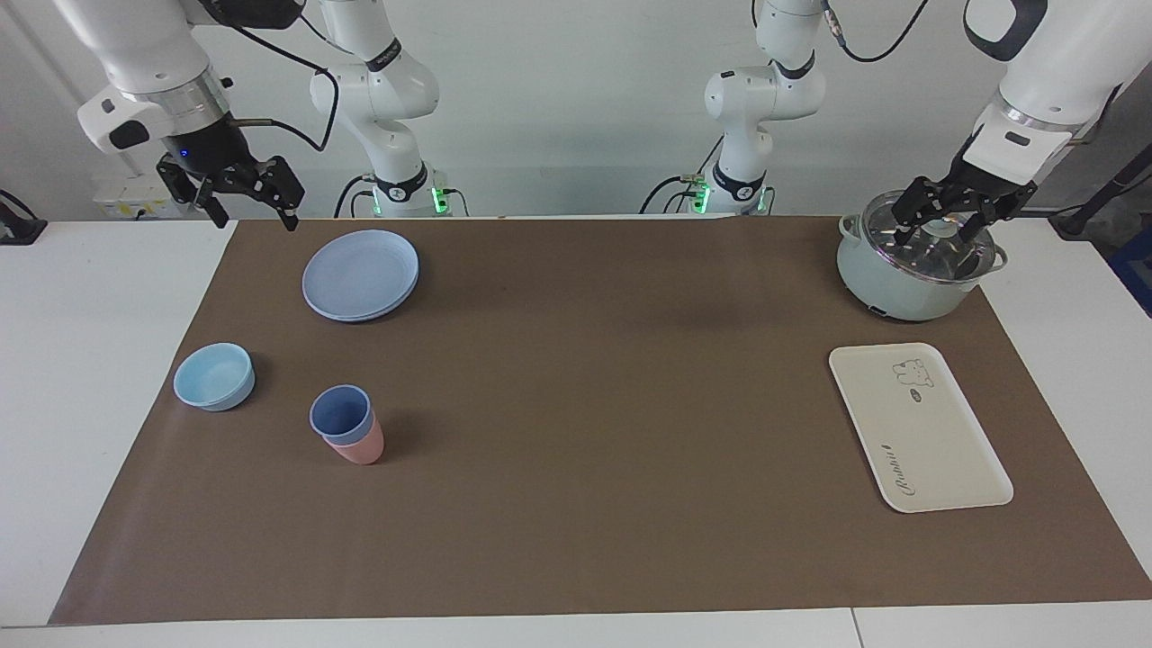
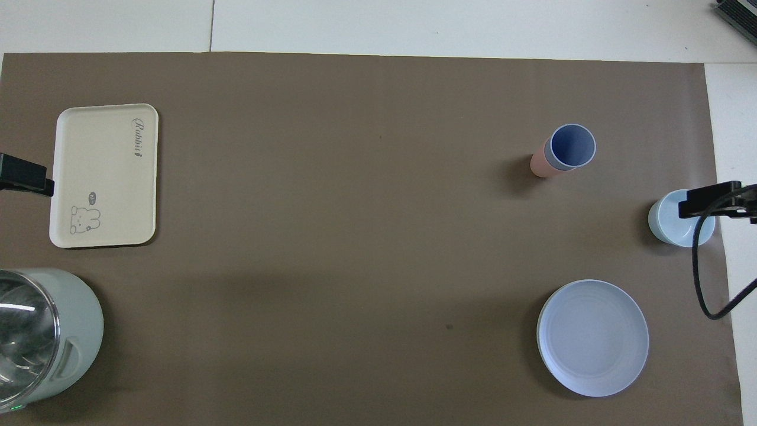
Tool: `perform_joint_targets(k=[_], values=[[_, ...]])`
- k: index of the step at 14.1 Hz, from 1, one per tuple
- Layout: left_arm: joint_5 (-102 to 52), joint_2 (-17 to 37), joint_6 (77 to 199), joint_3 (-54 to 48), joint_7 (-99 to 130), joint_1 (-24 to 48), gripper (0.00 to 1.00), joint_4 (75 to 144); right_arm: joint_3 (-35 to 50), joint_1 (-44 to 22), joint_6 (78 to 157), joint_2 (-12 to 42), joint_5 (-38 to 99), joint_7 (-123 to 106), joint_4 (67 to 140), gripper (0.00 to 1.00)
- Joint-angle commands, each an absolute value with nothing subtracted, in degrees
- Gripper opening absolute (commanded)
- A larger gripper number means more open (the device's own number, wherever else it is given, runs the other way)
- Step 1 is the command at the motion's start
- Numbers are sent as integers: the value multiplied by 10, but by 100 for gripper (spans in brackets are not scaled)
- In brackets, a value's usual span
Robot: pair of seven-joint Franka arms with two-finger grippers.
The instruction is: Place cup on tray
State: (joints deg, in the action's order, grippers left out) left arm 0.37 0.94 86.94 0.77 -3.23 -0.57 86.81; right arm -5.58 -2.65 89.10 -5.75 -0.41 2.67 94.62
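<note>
The periwinkle-blue cup (image 1: pixel 340 412) stands upright, nested inside a salmon-pink cup (image 1: pixel 360 446), toward the right arm's end of the brown mat; it also shows in the overhead view (image 2: pixel 571 146). The cream-white tray (image 1: pixel 918 427) with the bear drawing lies flat and bare toward the left arm's end (image 2: pixel 103 171). My right gripper (image 1: pixel 254 209) hangs open and empty high in the air above the light-blue bowl at the mat's side edge. My left gripper (image 1: pixel 939 227) is open and empty high in the air by the tray's outer edge.
A round blue plate (image 1: pixel 360 274) lies nearer to the robots than the cups. A low light-blue bowl (image 1: pixel 214 376) sits beside the cups at the mat's edge. A pale green pot (image 1: pixel 913 274) with a glass lid stands nearer to the robots than the tray.
</note>
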Motion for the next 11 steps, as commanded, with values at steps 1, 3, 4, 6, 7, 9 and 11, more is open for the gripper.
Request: perform_joint_targets(k=[1,3,4,6,7,9,11], values=[[4,-4,867,5,-34,-10,100,882,-54,-26,899,-77,1,33,969,100],[4,-4,867,5,-34,-10,100,882,-54,-25,899,-76,1,34,968,100],[4,-4,867,5,-33,-10,100,882,-54,-21,899,-76,1,32,967,100],[4,-4,867,5,-34,-10,100,882,-54,-22,897,-79,1,29,966,100],[4,-4,867,5,-34,-10,100,882,-54,-26,885,-84,1,27,969,100],[4,-4,867,5,-34,-10,100,882,-54,-27,879,-86,5,6,973,100],[4,-4,867,5,-34,-10,100,882,-54,-30,936,-83,11,-69,987,100]])
